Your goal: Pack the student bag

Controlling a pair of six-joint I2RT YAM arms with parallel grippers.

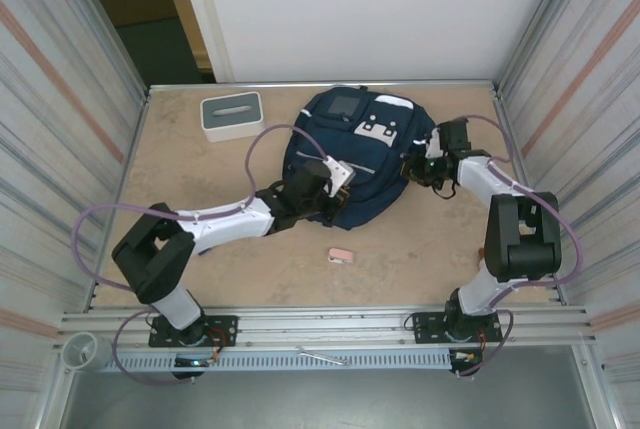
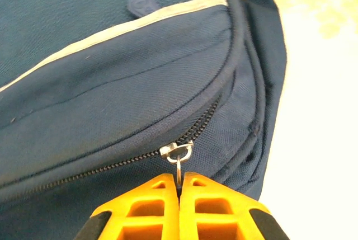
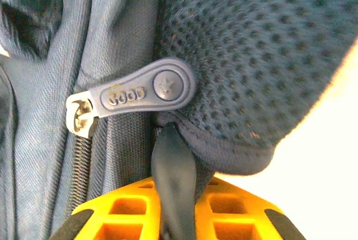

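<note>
Pinching the zipper ring [image 2: 178,164] of the student bag [image 1: 350,164], the left gripper [image 2: 179,183] is closed; the right gripper [image 3: 173,195] clamps a black strap [image 3: 172,156]. A grey box [image 1: 231,115] and a pink object [image 1: 341,256] lie apart from the bag.

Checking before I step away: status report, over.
Left fingers shut on zipper ring. Right fingers shut on black strap. Student bag lying on table. Pink item and box sit apart from it.
</note>
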